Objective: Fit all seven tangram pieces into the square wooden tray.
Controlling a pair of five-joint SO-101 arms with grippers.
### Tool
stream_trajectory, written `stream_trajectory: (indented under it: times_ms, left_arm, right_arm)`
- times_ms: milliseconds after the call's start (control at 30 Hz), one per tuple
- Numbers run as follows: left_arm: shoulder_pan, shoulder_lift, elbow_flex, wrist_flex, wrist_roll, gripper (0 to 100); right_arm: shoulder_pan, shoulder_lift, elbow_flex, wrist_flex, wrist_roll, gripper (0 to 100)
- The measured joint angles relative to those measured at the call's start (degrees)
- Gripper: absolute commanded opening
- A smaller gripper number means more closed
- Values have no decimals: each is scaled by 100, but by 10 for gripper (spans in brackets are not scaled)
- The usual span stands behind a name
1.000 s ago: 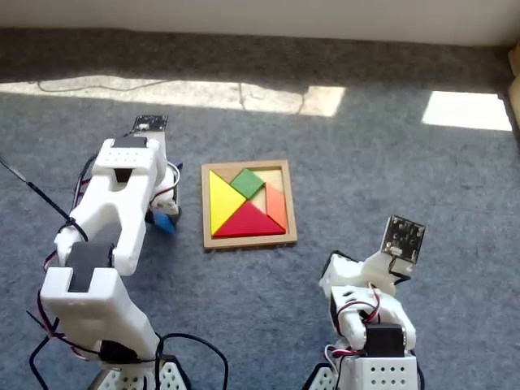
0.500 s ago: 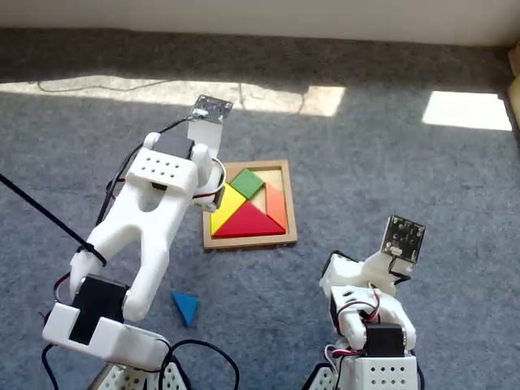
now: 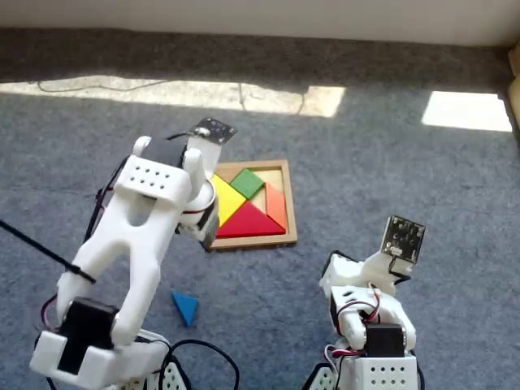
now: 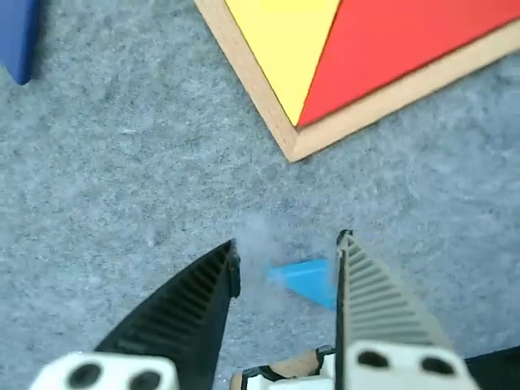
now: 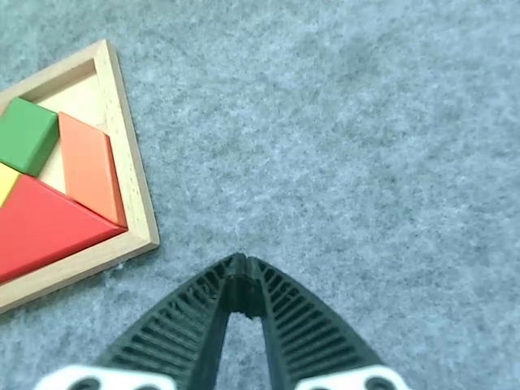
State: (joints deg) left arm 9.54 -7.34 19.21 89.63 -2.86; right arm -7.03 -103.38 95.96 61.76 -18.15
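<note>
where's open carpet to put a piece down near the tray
The widest bare carpet lies right of the tray, below the sunlit patch. A smaller patch sits between the tray's near edge, the blue triangle and the right arm. The tray's left side is crowded: the left arm hangs over it.

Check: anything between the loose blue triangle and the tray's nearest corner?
Nothing in the way. The left wrist view shows bare grey carpet between the blue triangle and the tray corner.
</note>
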Motion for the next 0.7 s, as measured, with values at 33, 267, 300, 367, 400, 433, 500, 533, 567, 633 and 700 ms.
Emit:
stream_trajectory:
  times_ms: [33,267,300,367,400,433,500,533,567,633,700]
  left_arm:
    - [0,-264,193,9,-167,252]
    - [0,-2084,2057,26,-1266,348]
    - [0,-2233,2286,-62,-1380,348]
    - [0,-2409,2716,-334,-1618,348]
    - [0,-2426,2892,-501,-1741,348]
    - [-35,-2435,3042,-677,-1908,348]
    - [-149,-2418,3305,-985,-2251,348]
    - [-176,-2312,3420,-1099,-2382,348]
    - [-176,-2189,3534,-1196,-2488,347]
    - [-158,-1890,3684,-1371,-2673,347]
    - [-193,-1512,3771,-1547,-2778,345]
  right_arm:
    - [0,0,0,0,0,5]
    - [0,0,0,0,0,5]
    - [0,0,0,0,0,5]
    - [0,0,0,0,0,5]
    - [0,0,0,0,0,5]
    - [0,0,0,0,0,5]
    - [0,0,0,0,0,5]
    - [0,0,0,0,0,5]
    - [0,0,0,0,0,5]
    - [0,0,0,0,0,5]
    - [0,0,0,0,0,5]
